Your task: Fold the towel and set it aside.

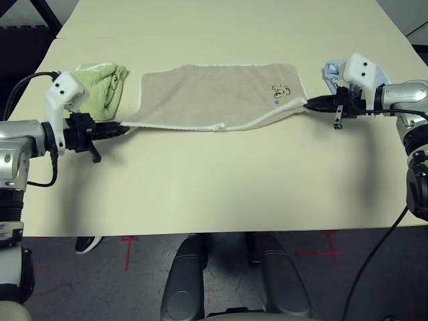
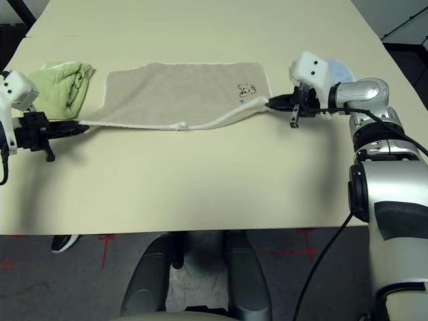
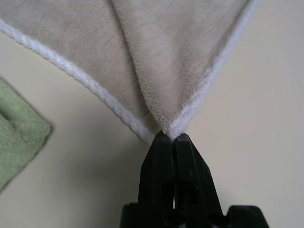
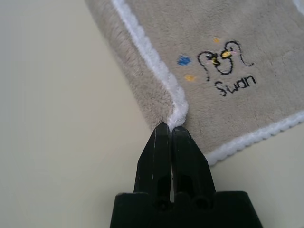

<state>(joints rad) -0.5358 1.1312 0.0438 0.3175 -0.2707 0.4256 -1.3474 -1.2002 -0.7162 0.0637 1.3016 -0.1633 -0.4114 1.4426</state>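
Two silver metal forearms, cylindrical and jointed, left forearm [image 1: 15, 157] and right forearm [image 2: 364, 93]. Each wrist carries a white rounded plastic camera housing with two small dark dots on its face: left housing [image 1: 62, 93], right housing [image 1: 363, 69]. Black bracketed gripper mounts sit ahead of the housings. Left gripper [image 3: 169, 137] and right gripper [image 4: 167, 127] each have two slim black tapered plastic fingers with slotted recesses near the base. Black cables loop off both arms, one hanging long at the right [image 2: 331, 257]. Dark joint ring on the right arm.
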